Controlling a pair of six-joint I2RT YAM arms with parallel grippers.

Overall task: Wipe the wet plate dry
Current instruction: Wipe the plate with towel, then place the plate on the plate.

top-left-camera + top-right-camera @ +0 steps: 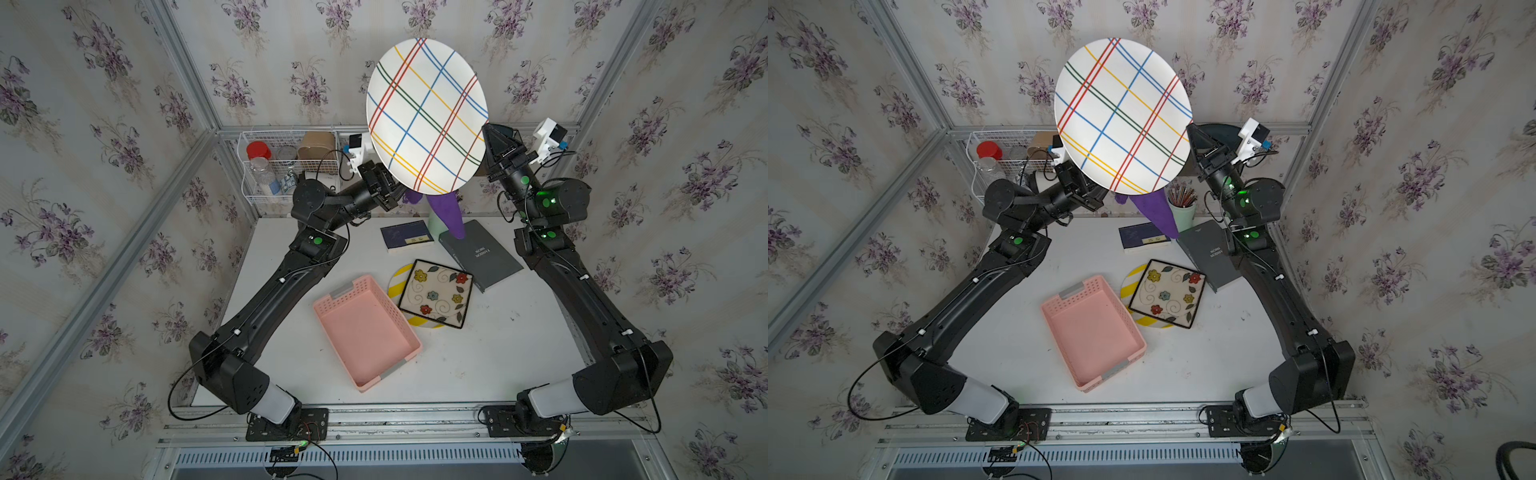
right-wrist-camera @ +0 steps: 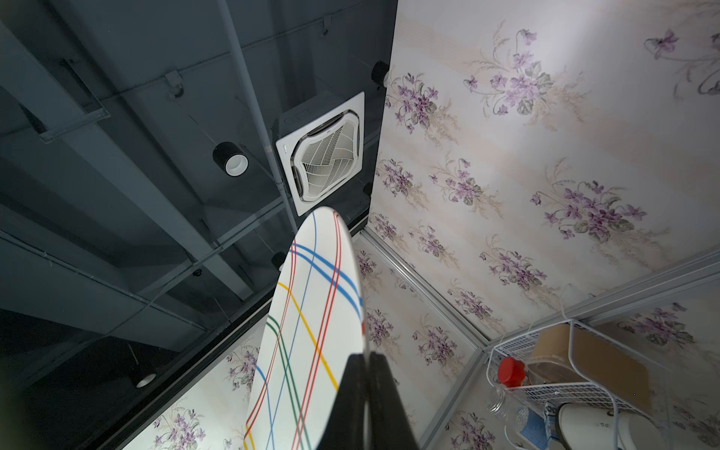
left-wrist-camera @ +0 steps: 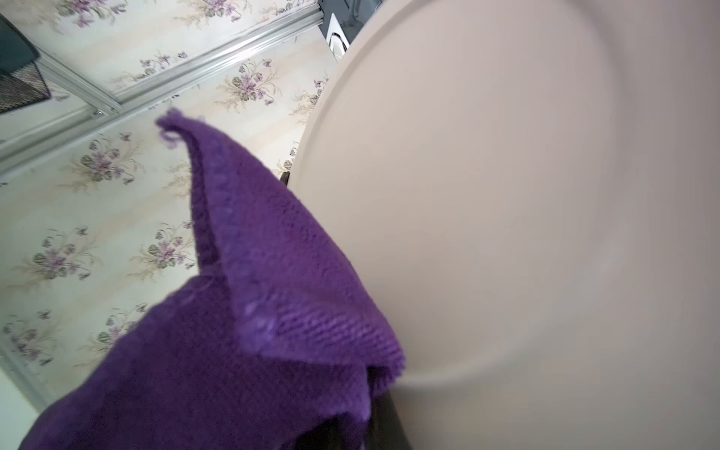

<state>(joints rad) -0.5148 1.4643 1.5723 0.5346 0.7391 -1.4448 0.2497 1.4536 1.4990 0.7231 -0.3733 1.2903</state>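
While the striped plate point(image 1: 426, 116) hangs tilted on edge high above the table point(image 1: 478, 353), well clear of the pink basket point(image 1: 365, 332) and the books, the wiping seems to be in progress rather than finished. The purple cloth point(image 3: 272, 272) lies against the plain back of the striped plate near its lower rim, and a loose tail of it hangs below the rim in both top views point(image 1: 1154, 212). Only a small part of the back is covered by cloth at this moment. No cloth touches the patterned front, which faces the top cameras. Whether either face is wet or dry cannot be told, since no drops or sheen show and the left wrist view is soft. By my judgement, at least the rest of the back is left to wipe, and probably the front too, and then the plate has to be set down. The right fingers point(image 2: 350, 397) are closed narrow on the rim, with the thin edge pinched between them, and they carry the plate alone. The left fingers point(image 3: 385, 424) are mostly buried in fabric, drawn tight on a bunched fold of the cloth and pressing it to the plate.
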